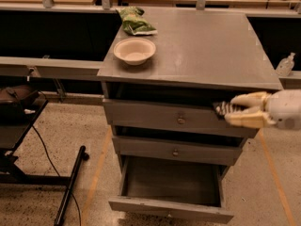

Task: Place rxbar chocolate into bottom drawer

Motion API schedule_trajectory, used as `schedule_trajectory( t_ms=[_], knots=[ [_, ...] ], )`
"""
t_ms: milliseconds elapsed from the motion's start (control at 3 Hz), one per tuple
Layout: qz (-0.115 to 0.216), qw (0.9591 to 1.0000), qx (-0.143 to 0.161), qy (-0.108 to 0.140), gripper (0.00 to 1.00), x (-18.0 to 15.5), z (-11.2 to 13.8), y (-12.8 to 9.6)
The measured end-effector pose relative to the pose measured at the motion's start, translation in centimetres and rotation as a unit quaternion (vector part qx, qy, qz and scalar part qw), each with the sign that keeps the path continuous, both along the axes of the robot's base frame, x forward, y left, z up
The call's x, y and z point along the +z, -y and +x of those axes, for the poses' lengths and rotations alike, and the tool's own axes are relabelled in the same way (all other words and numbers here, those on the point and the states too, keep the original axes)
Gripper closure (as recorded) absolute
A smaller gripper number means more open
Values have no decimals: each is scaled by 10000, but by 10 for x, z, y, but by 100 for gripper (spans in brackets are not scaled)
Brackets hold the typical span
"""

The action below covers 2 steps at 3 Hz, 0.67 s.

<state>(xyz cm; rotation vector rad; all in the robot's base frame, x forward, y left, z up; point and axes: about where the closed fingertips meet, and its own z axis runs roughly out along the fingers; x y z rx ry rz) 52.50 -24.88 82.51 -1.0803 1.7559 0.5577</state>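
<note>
My gripper (233, 112) reaches in from the right, in front of the top drawer's right end and below the cabinet's top edge. Its cream fingers (247, 120) are shut on the rxbar chocolate (222, 109), a small dark bar that sticks out to the left of the fingertips. The bottom drawer (171, 208) is pulled open below, its grey box interior empty. The bar hangs well above the drawer and toward its right side.
A cream bowl (134, 50) and a green snack bag (135, 21) sit on the cabinet top (202, 46) at back left. Two shut drawers with round knobs (180, 120) sit above the open one. A black stand and cable (70, 185) lie at the left.
</note>
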Motion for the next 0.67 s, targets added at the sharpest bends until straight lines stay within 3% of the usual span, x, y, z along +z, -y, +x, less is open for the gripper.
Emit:
schedule_trajectory(
  t_ms=[333, 667],
  knots=[
    [-6, 9966, 461, -685, 100, -98, -52, -21],
    [12, 9945, 590, -866, 100, -115, -65, -32]
  ],
)
